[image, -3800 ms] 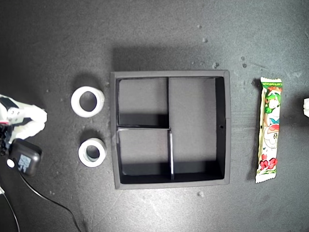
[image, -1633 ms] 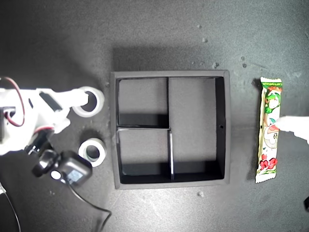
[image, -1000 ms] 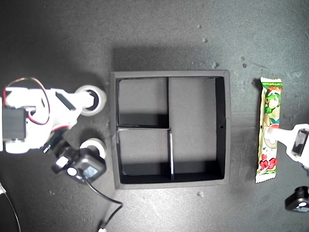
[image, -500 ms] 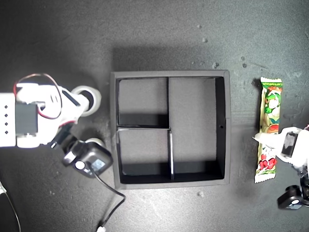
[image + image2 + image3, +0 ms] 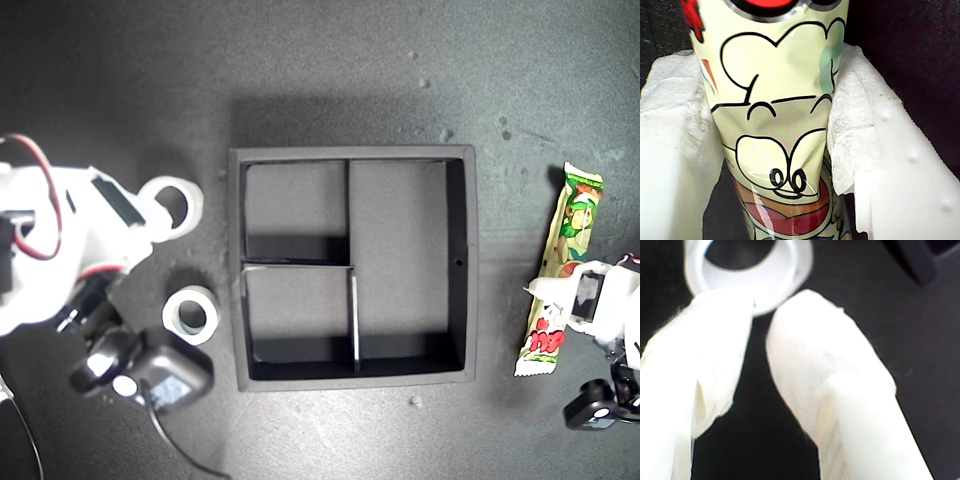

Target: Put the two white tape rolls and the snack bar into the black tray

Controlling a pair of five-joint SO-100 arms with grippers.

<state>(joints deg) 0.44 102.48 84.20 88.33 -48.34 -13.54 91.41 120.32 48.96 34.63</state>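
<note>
My first gripper [image 5: 563, 291] clamps the snack bar [image 5: 561, 266], tilted at the exterior view's right, beside the empty tray [image 5: 458, 262]. At that view's left, my second gripper [image 5: 168, 205] pinches the larger roll's [image 5: 178, 203] rim; the smaller roll [image 5: 191, 315] lies below it.

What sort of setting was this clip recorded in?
Most likely a tabletop robot test bench, not a home or shop: a bare dark speckled mat, one black tray centred under an overhead camera, and hobby arms with exposed wiring on both sides.
</note>
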